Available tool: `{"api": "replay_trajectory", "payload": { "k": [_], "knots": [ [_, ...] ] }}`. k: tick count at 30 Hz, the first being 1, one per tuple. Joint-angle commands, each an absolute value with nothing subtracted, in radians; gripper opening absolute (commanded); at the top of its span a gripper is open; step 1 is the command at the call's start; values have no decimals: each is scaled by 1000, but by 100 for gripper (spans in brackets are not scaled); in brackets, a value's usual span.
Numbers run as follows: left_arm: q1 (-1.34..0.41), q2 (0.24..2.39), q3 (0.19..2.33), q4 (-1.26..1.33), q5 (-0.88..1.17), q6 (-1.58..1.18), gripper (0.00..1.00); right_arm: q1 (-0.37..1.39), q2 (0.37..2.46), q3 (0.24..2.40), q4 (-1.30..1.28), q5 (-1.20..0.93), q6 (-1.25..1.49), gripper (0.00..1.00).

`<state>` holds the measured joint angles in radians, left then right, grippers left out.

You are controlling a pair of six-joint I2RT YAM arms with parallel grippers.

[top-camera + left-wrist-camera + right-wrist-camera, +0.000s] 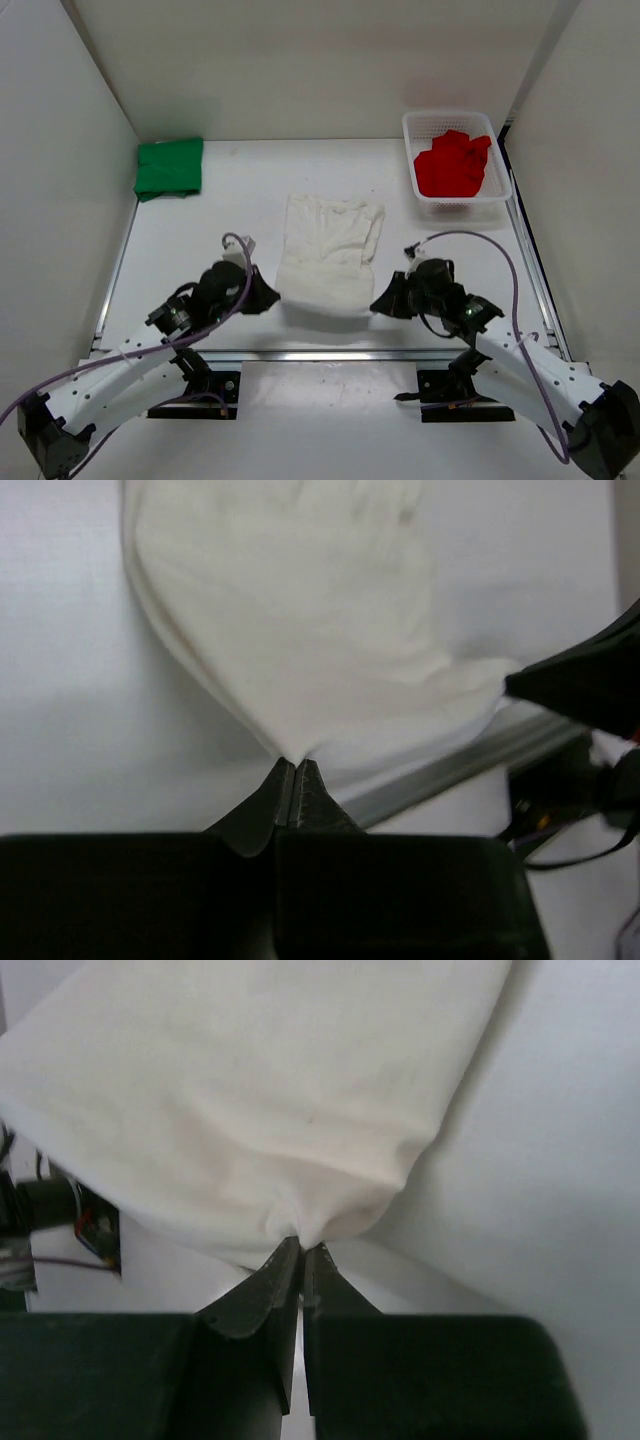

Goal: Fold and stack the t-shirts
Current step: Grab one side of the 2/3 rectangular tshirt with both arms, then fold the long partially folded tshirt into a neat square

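Observation:
The white t-shirt [330, 250] lies in the middle of the table, its near edge lifted. My left gripper [276, 296] is shut on its near left corner [300, 670]. My right gripper [377, 303] is shut on its near right corner [260, 1110]. The cloth stretches between both grippers. The green t-shirt [169, 167] lies folded at the far left. The red t-shirt [454, 164] sits crumpled in the white mesh basket [497, 196] at the far right.
White walls enclose the table on the left, back and right. A metal rail [330, 353] runs along the table's near edge, just in front of the lifted cloth. The right gripper shows dark at the right edge of the left wrist view [590, 680].

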<state>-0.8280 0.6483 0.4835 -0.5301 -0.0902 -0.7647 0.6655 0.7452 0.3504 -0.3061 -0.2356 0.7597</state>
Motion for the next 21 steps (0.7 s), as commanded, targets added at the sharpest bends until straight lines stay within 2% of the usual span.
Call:
{"api": "replay_trajectory", "payload": {
  "k": [1, 4, 6, 9, 13, 16, 21],
  "knots": [
    [-678, 773, 691, -453, -28, -634, 0, 498, 860, 524, -272, -317, 613, 0],
    [-544, 956, 800, -341, 70, -581, 0, 336, 1015, 679, -195, -447, 559, 0],
    [-459, 1128, 865, -293, 135, -577, 0, 288, 1122, 774, -169, -459, 532, 0],
    [-420, 1308, 1004, -232, 77, -575, 0, 230, 1351, 929, -143, -472, 517, 0],
    [-385, 1517, 1149, -196, 13, -586, 0, 184, 1547, 1138, -129, -473, 520, 0],
    [-330, 1694, 1291, -201, 20, -598, 0, 150, 1747, 1306, -172, -476, 512, 0],
    [-290, 1896, 1440, -203, 2, -621, 0, 129, 1963, 1527, -234, -430, 492, 0]
  ]
}}
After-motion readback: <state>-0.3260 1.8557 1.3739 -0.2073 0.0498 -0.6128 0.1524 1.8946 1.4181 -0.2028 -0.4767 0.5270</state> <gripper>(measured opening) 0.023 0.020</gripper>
